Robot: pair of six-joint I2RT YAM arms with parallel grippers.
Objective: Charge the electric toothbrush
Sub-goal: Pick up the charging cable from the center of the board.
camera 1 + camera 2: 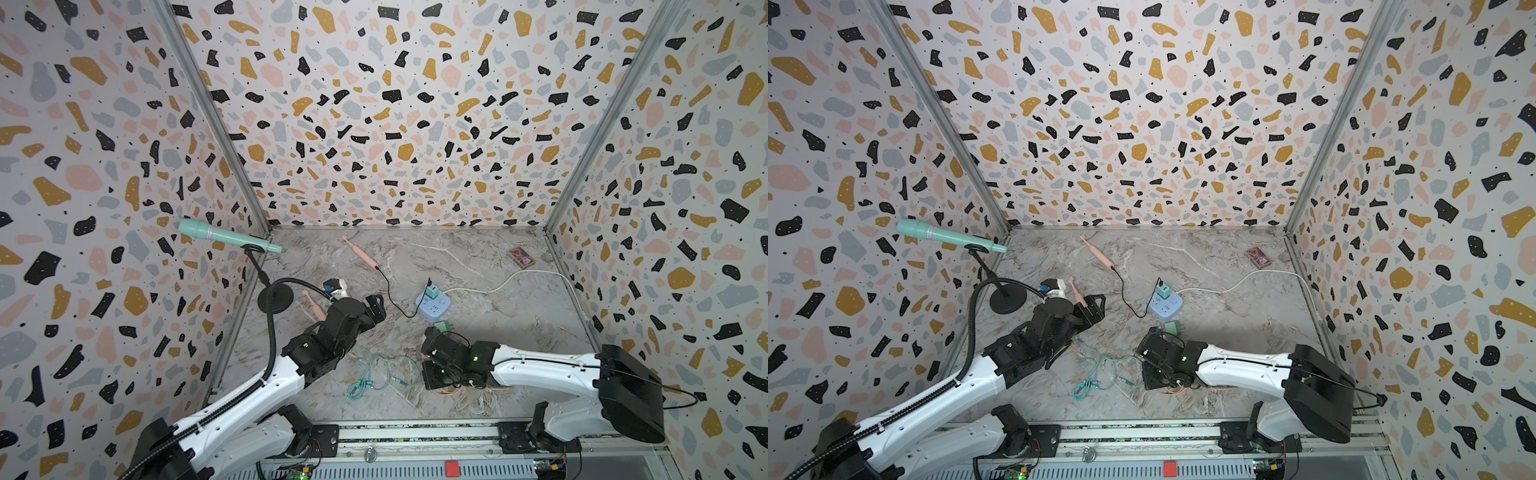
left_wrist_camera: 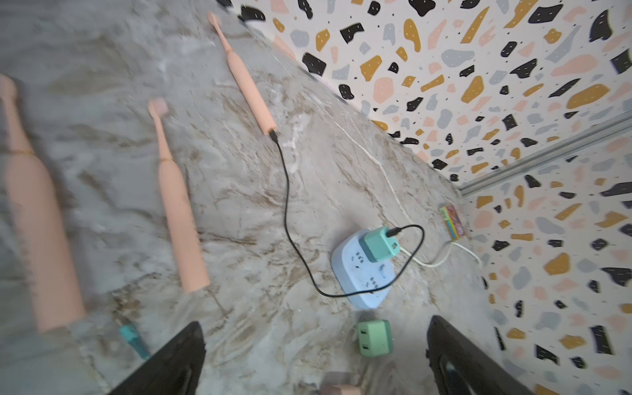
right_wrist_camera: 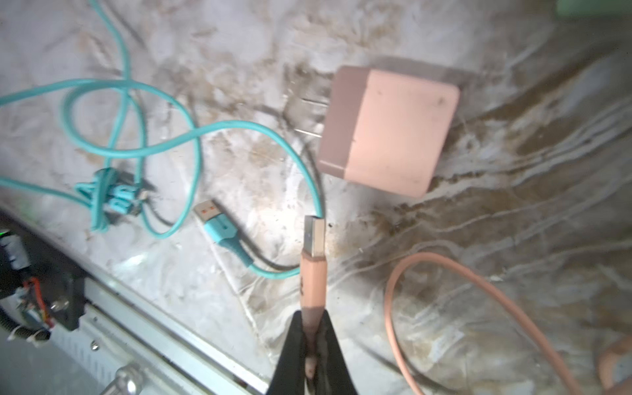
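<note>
**While the cable end is pinched, the brush lies untouched**

Where the right wrist view looks down, the right gripper is seen clamped on the salmon-pink USB cable plug. It is held by its moulded sleeve, with the metal tip left free. A pink square wall adapter lies just beyond that tip on the grey marbled tabletop, not touching it. The left gripper is held wide apart and empty above the table.

Brushes noted:
- A slim pink electric toothbrush lies flat near the back wall. A black cable is seated in its base and run to a teal adapter on the pale blue power strip.
- A second pink electric toothbrush lies flat with no cable attached, nearer the left gripper.
- A third pink brush is seen nearly whole at the left of the left wrist view.

Handling, as judged: the uncabled brush is taken to be light, rigid and smooth. Its round barrel is likely to roll or slip under a loose pinch. It is best taken across the thick handle near the middle, never by the thin neck or the bristle head, and the base end should be left clear for the plug. The cable is limp, so only the plug can be aimed.
</note>
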